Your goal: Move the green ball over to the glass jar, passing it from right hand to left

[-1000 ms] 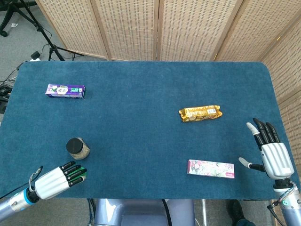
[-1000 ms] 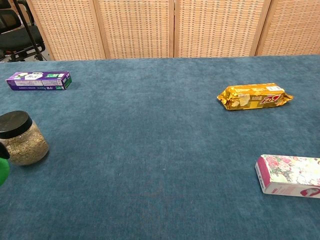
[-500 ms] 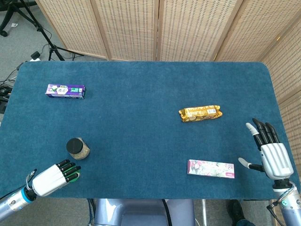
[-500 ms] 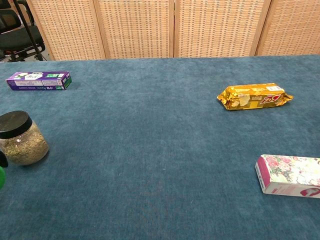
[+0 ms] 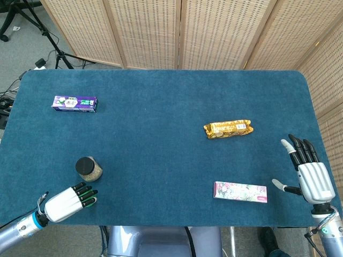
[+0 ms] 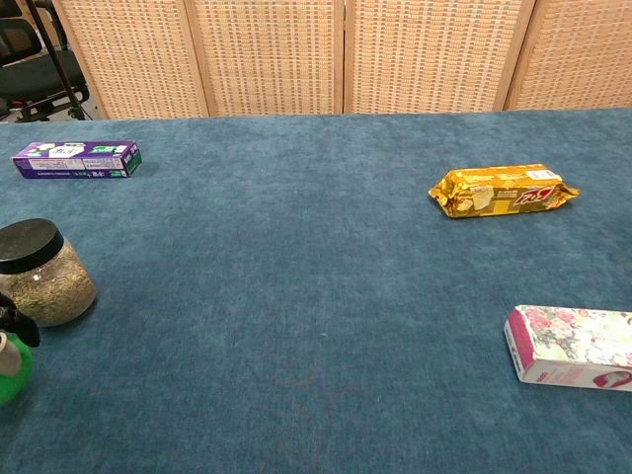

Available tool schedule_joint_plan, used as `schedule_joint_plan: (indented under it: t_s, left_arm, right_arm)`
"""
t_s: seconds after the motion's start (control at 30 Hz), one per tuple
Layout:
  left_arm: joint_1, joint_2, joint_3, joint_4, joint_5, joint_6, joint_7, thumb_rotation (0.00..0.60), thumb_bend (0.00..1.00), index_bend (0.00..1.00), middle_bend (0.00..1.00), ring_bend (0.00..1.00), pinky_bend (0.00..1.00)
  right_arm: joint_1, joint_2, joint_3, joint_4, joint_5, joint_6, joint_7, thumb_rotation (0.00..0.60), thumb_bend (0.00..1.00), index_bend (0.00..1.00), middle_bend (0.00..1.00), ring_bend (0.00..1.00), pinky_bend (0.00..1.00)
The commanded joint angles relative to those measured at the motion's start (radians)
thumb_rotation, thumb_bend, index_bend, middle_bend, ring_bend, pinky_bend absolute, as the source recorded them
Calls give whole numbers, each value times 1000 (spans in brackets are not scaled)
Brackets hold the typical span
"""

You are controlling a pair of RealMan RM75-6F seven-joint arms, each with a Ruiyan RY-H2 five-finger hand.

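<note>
Green shows between the dark fingers of the left hand (image 5: 68,202), where the small green ball (image 6: 10,375) is held low at the near left edge of the blue felt-covered desk (image 5: 161,123). In the chest view the ball is seen at the frame's left margin, just in front of the short glass jar with a black lid and pale grainy filling (image 5: 88,168); whether the ball already rests on the desk cannot be told. The right hand (image 5: 310,176) is held apart at the far right edge, its fingers spread and nothing in them.

The handover is judged to be finished, and the placing step to be in hand. What is called for next is that the ball be set down beside the jar and the fingers eased off it without the jar being nudged; since a ball rolls freely, a gentle release close to the cloth is advised.

Little writing can be read. A purple rectangular carton (image 5: 74,103) lies at the far left, a golden foil snack packet (image 5: 228,128) with a red logo at the right, and a pink floral box (image 5: 240,192) near the right hand; their lettering is too small to make out.
</note>
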Motion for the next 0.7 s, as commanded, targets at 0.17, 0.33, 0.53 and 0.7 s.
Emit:
schedule_joint_plan:
  t_s: [0.17,0.33,0.53,0.7]
  left_arm:
    - [3,10,12,-9,-13,-23,-16,600,143,485,377,385,445]
    - [4,11,14,-10,-18,-24,-18,600,106,465,361,372,444]
    - [4,13,20,-4,-19,-13,-26,600,58,426,289,298,434]
    - [6,15,20,2,-22,2,-26,600,56,419,252,282,433]
  right_arm:
    - [-2,2,1,-3,0,0,2,600,0,0,0,0,0]
    - [-4,3,4,-6,3,3,5,600,0,0,0,0,0]
    - [-5,9,6,-7,7,1,11,600,0,0,0,0,0]
    - [-6,13,7,-9,7,0,14,600,0,0,0,0,0]
